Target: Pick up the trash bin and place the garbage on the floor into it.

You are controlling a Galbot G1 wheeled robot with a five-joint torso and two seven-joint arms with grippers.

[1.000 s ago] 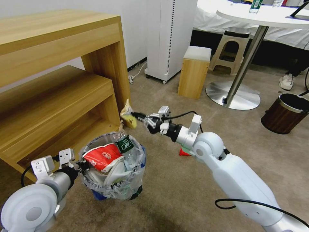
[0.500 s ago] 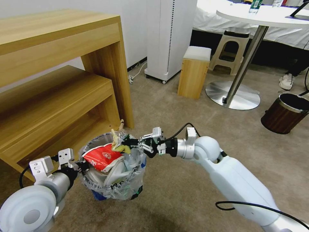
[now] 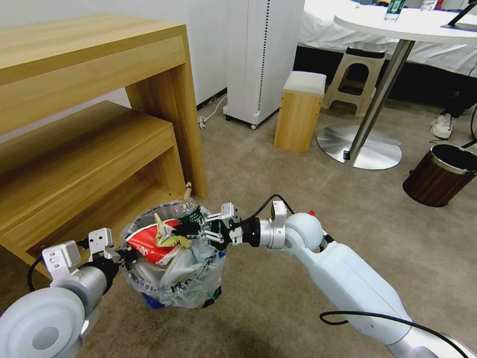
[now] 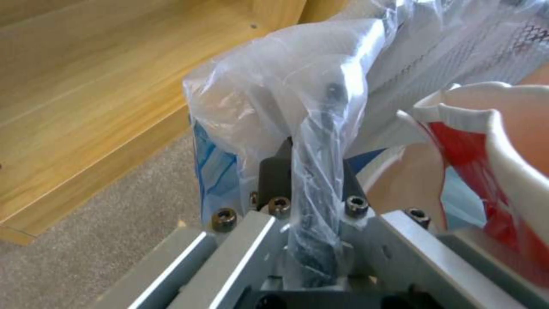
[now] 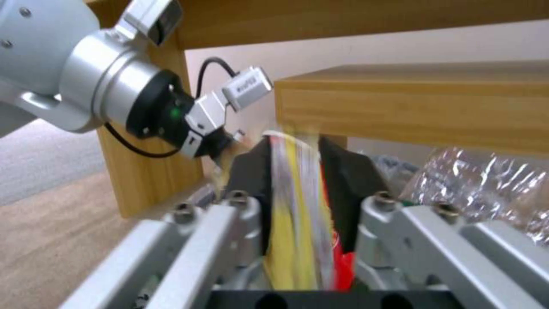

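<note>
The trash bin (image 3: pixel 171 278), black with a clear liner, stands on the floor (image 3: pixel 278 308) beside the wooden shelf, stuffed with garbage: a red-and-white paper cup (image 3: pixel 149 244), white slippers and a green-label bottle (image 3: pixel 192 215). My left gripper (image 3: pixel 125 256) is shut on the bin's liner-wrapped rim (image 4: pixel 317 171). Over the bin's mouth my right gripper (image 3: pixel 185 230) is opening on a crumpled yellow wrapper (image 3: pixel 166 234), which is between its black fingers (image 5: pixel 251 171) as a yellow strip (image 5: pixel 294 223). A small red scrap (image 3: pixel 311 213) peeks out on the carpet behind my right arm.
A stepped wooden shelf unit (image 3: pixel 99 129) rises close behind and left of the bin. The green-label bottle's neck sticks up in front of the shelf leg. A wooden stool (image 3: pixel 299 112), a round table's base (image 3: pixel 360 146) and a brown wood-grain bin (image 3: pixel 439 174) stand farther off.
My right gripper has carried the yellow wrapper down and left, from beside the shelf leg to just over the bin's mouth. The left gripper and bin stayed put.
</note>
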